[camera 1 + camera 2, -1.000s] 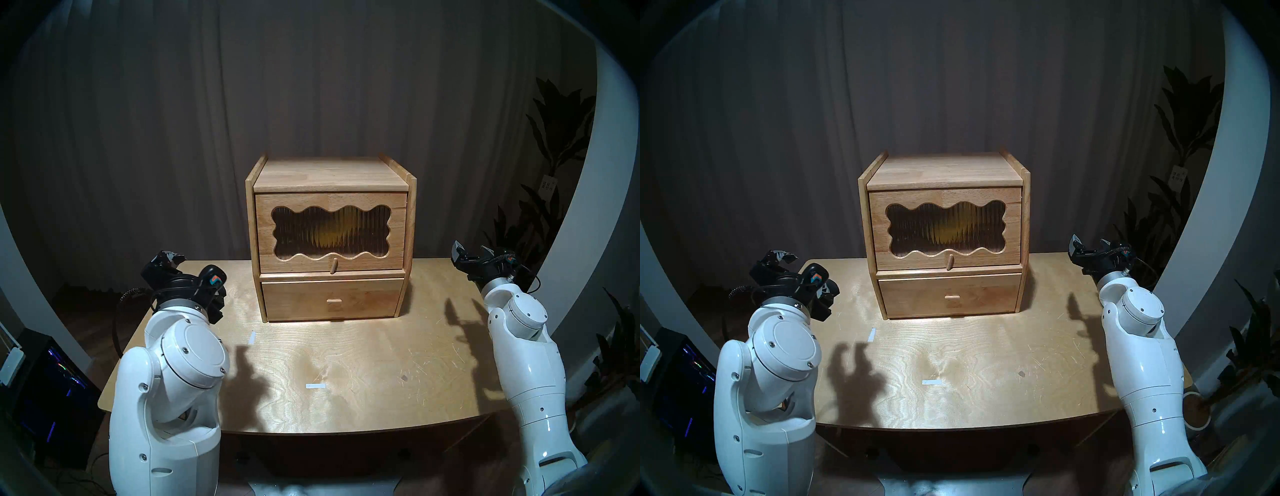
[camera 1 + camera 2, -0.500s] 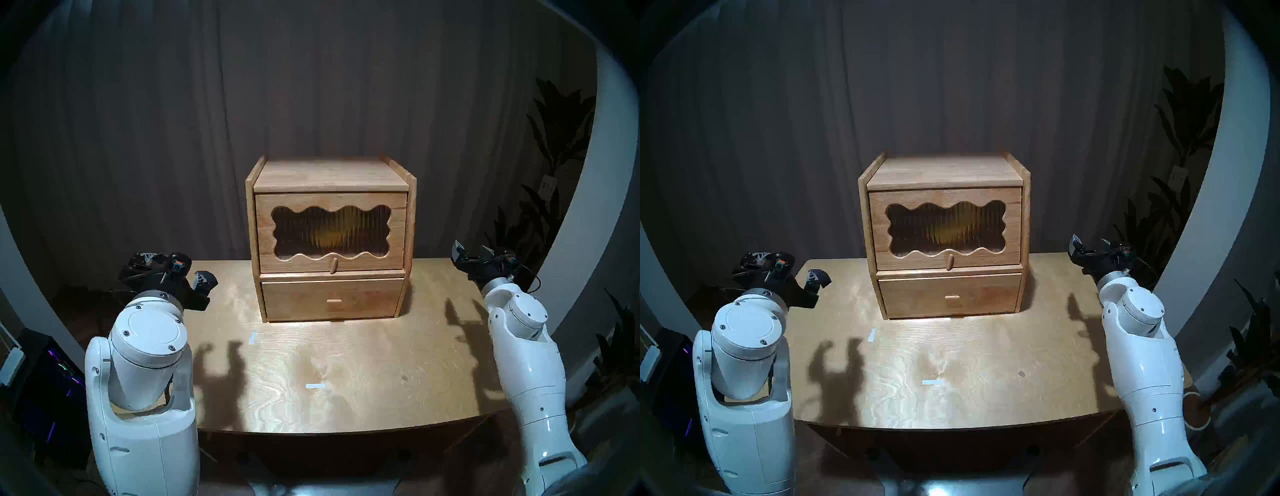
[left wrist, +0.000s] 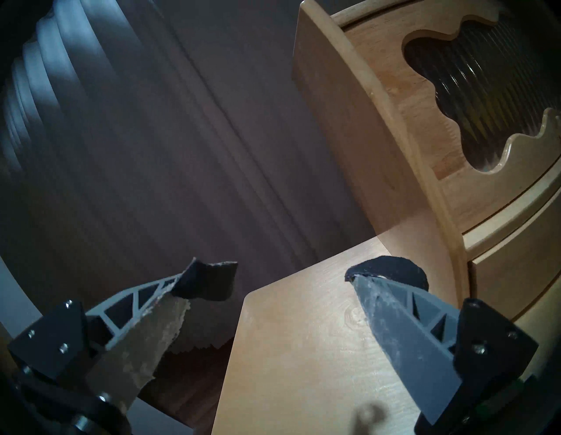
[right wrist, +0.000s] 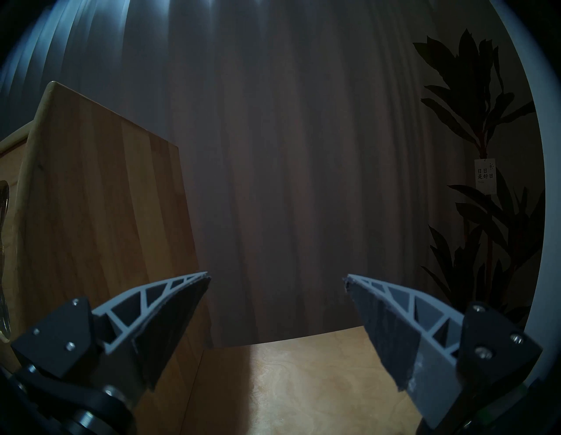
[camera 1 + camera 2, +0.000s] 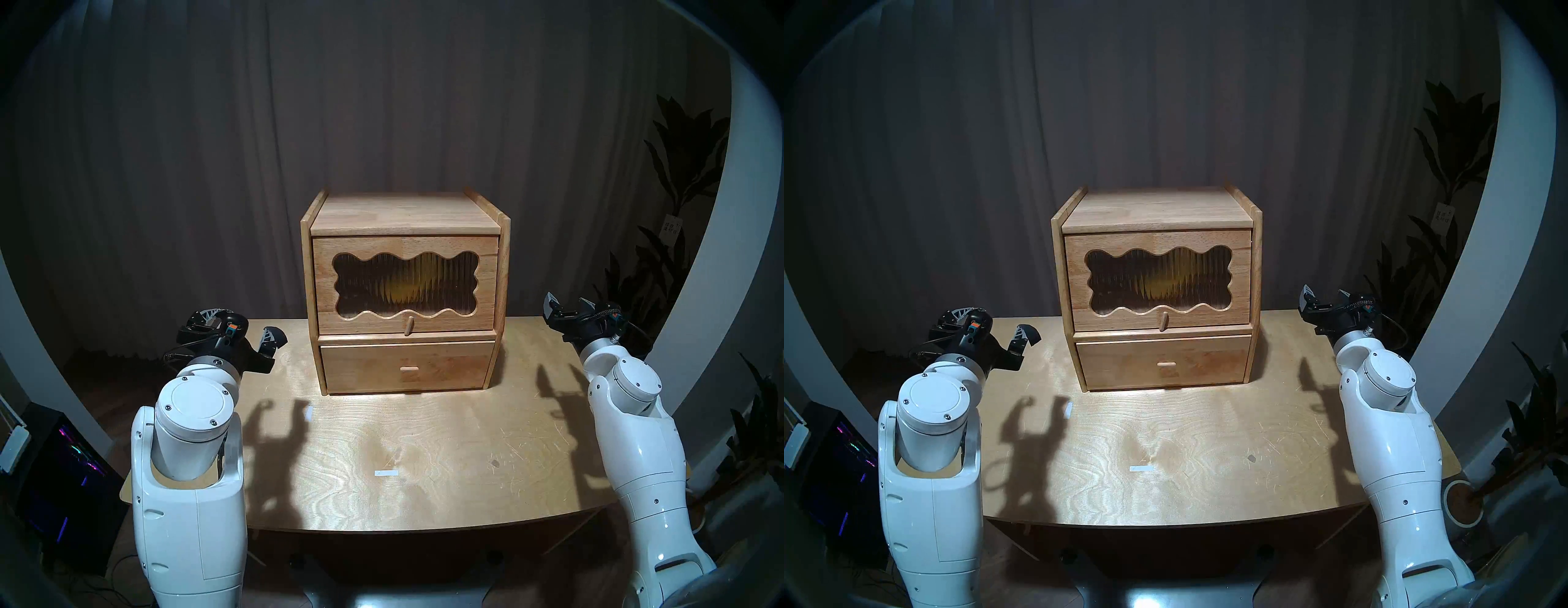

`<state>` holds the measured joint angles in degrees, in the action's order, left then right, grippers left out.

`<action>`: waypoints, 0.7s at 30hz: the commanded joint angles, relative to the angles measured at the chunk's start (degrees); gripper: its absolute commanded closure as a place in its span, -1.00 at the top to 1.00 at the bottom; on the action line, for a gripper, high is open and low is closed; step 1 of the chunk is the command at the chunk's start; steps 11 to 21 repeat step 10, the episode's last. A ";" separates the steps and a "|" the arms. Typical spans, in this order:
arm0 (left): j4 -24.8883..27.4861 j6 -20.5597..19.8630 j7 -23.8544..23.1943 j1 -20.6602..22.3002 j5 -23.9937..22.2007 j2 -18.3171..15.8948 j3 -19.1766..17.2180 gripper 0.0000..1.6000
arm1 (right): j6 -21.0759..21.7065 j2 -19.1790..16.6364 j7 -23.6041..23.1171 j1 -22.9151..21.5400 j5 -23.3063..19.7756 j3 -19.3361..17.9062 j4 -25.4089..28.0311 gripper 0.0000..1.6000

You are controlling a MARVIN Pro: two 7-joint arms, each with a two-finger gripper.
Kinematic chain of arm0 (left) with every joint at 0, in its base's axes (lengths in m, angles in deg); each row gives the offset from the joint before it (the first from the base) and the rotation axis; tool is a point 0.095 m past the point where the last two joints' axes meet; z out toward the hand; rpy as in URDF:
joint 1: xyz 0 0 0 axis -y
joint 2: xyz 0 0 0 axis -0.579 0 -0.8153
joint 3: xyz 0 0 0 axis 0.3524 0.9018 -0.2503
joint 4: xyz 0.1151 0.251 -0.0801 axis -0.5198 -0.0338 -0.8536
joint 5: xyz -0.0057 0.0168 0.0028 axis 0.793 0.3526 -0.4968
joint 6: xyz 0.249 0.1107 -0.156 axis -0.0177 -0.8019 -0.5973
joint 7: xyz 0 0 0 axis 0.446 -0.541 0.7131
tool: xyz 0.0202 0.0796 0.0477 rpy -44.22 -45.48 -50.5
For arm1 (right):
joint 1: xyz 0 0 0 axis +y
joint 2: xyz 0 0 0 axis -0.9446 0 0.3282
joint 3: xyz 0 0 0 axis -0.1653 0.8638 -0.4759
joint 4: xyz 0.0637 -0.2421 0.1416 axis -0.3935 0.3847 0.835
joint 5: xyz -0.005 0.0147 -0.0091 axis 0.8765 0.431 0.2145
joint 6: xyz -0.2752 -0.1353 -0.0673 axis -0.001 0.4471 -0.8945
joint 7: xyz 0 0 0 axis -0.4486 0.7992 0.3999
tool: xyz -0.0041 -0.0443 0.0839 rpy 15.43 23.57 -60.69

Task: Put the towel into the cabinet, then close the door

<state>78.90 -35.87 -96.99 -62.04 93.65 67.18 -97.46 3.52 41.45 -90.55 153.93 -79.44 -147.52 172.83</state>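
Observation:
The wooden cabinet (image 5: 403, 212) stands at the back middle of the table (image 5: 424, 446). Its door (image 5: 483, 305) with the wavy ribbed-glass window and peg knob (image 5: 408, 326) is shut. The yellow towel (image 5: 407, 284) shows only as a blurred yellow patch behind the glass, also in the head right view (image 5: 1161, 282). My left gripper (image 5: 242, 325) is open and empty above the table's back left corner, left of the cabinet (image 3: 349, 136). My right gripper (image 5: 570, 306) is open and empty above the back right corner, beside the cabinet's right side (image 4: 100, 212).
A plain drawer front (image 5: 407, 367) with a small pull sits under the door. Two white tape strips (image 5: 386, 472) (image 5: 309, 414) lie on the table. A dark curtain hangs behind. A potted plant (image 5: 679, 178) stands at the right, a lit computer case (image 5: 72, 458) at the left floor.
My left arm has swung its wrist round and moved back towards the cabinet, gripper now level and open. My right gripper has shifted slightly left. Cabinet and door unchanged.

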 commanded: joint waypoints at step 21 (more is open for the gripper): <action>-10.29 14.79 7.08 8.93 -12.55 0.08 -5.02 1.00 | -2.84 2.35 3.80 -3.46 2.41 2.14 -1.04 1.00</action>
